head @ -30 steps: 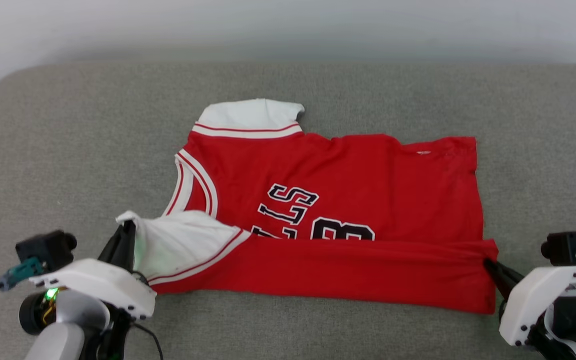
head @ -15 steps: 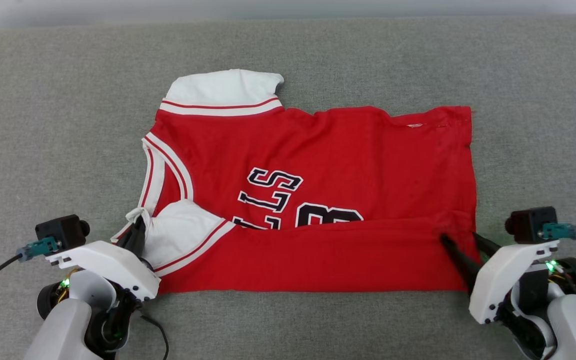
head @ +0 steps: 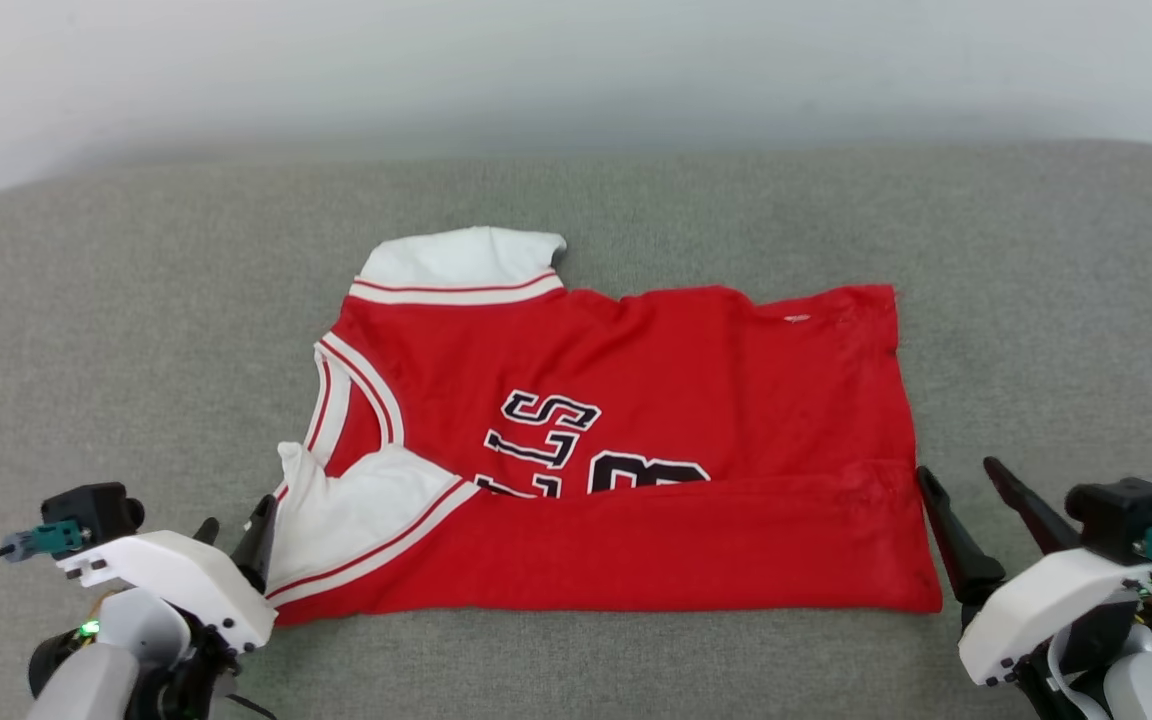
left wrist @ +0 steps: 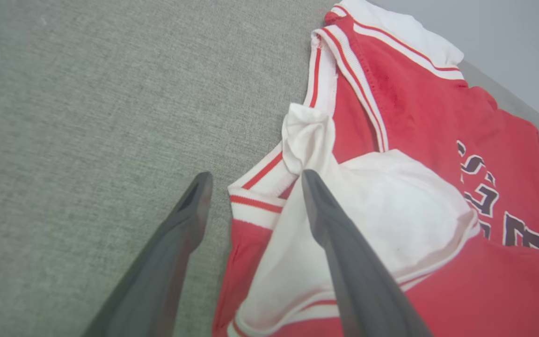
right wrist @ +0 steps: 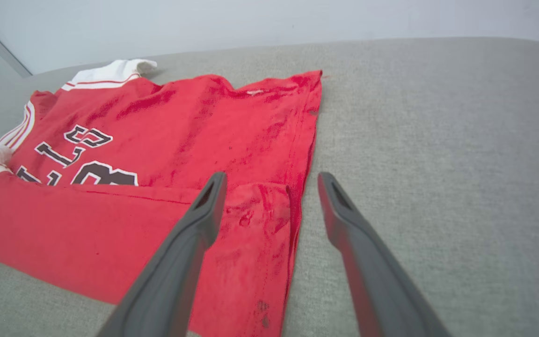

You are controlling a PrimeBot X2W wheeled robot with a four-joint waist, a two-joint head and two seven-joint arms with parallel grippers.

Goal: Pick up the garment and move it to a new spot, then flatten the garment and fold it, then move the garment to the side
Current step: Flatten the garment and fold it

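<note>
The left gripper has its jaws spread wide with nothing pinched between them. The garment, a red shirt, lies on the grey cushion just ahead of and to the inner side of these jaws. In the left wrist view the inner jaw lies over the folded-in white sleeve. The outer jaw is over bare cushion. A bit of red-and-white striped trim sits in the gap between them, and whether the jaws touch the cloth cannot be told.

The right gripper also stands open and holds nothing. Its inner jaw is over the near corner of the shirt's hem, where a red band is folded over the body. Its outer jaw is over bare cushion, so the hem edge runs up through the gap. Beyond both sets of jaws the shirt spreads fairly flat. Its black lettering is half covered by the fold, and the other white sleeve points away towards a pale wall.
</note>
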